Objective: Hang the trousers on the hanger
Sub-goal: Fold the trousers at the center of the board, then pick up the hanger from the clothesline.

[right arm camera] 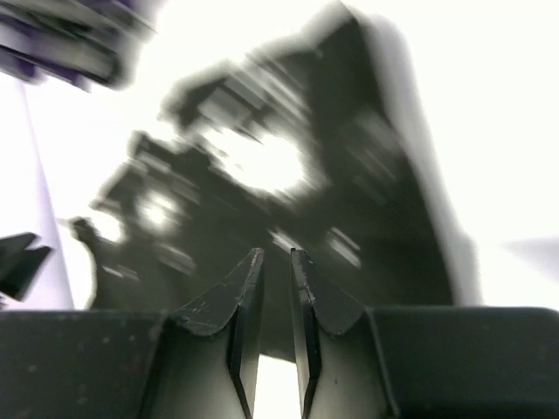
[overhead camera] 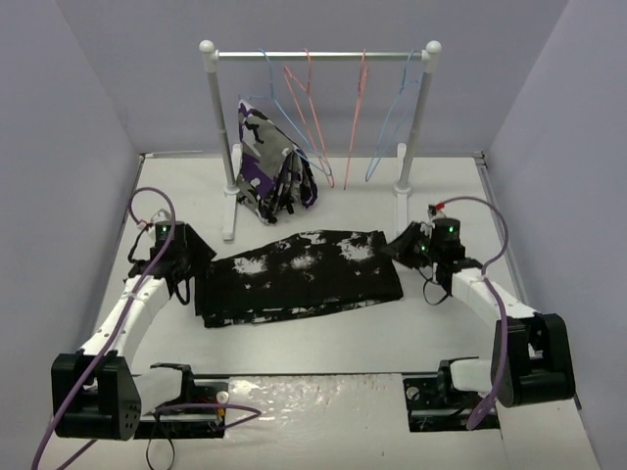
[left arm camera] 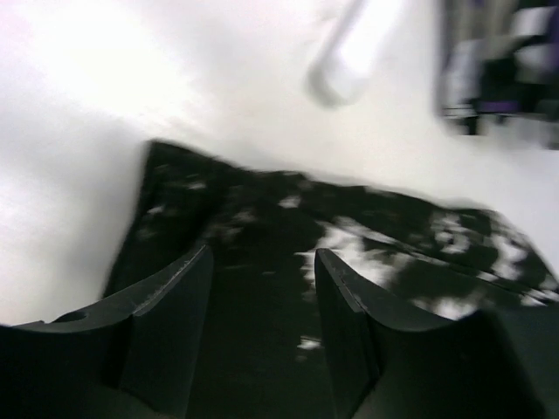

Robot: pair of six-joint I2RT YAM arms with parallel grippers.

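Left arm: it runs from its near-left base up the left side, with the wrist turned in toward the left end of the trousers (overhead camera: 299, 277). Left claw (left arm camera: 262, 253) is spread, with the dark cloth straight below the gap between the jaws. Whether the tips touch the fabric I cannot tell; the wrist view is blurred.

Centre: the trousers lie flat on the surface (overhead camera: 294, 343), folded into a long band that runs left to right between the two claws. The cloth looks soft, limp and light. My guess is it will sag and slide off thin wire unless it is draped evenly. The best hold is probably a pinch at each short end, or at the corners along one long edge, so the band lifts as one strip.

Far side: a rail (overhead camera: 318, 56) carries a patterned garment (overhead camera: 272, 171) at its left, pink hangers (overhead camera: 358, 108) in the middle, and the hanger (overhead camera: 389, 127) in pale blue wire, bare, near the right post — well apart from the trousers.

Right arm: it reaches from its near-right base toward the far right corner of the trousers. Right claw (right arm camera: 276, 253) is barely spread — a thin slit between the jaws with nothing in it, and the fabric just ahead of the tips.
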